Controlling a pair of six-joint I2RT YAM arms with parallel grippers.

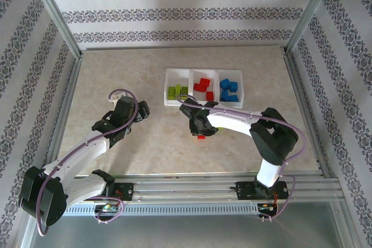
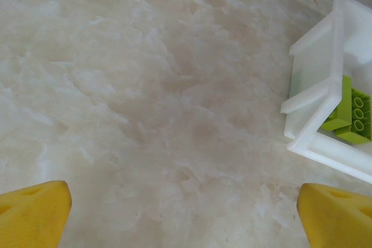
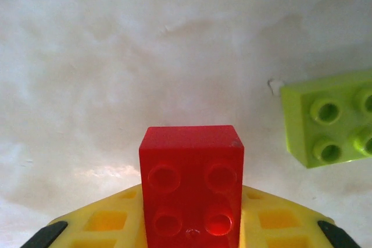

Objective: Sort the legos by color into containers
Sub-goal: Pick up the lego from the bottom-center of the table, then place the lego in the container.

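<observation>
- The red brick (image 3: 192, 184), studs facing the lens, is clamped in the closed-down jaws of the right gripper (image 1: 200, 130), just on the near side of the tray (image 1: 203, 69)
- A loose lime brick (image 3: 328, 117) lies on the table (image 2: 145, 85) close beside it
- In the tray: lime bricks (image 1: 177, 92) in the left compartment, red bricks (image 1: 202, 87) in the middle, blue bricks (image 1: 228, 90) in the right
- The left gripper (image 2: 186, 213) is spread wide and empty, off the tray's lime end

White tray (image 2: 314, 94) of green, red, blue legos (image 1: 202, 85); red brick (image 3: 192, 166) in right claw (image 3: 192, 225), lime brick (image 3: 331, 121) nearby.
</observation>
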